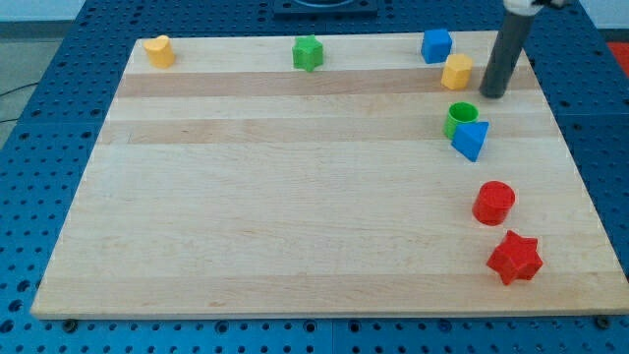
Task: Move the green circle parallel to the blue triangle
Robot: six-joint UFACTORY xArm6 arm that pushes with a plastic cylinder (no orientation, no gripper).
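The green circle (459, 119) stands at the view's right, touching the blue triangle (472, 139), which sits just below and to its right. My tip (492, 95) rests on the board up and to the right of the green circle, a short gap away. It is just right of the yellow hexagon block (457, 71).
A blue cube (436, 45) sits near the top edge beside the yellow hexagon. A green star (308, 52) is at top centre and a yellow block (158, 50) at top left. A red cylinder (493, 203) and a red star (515, 258) lie at lower right.
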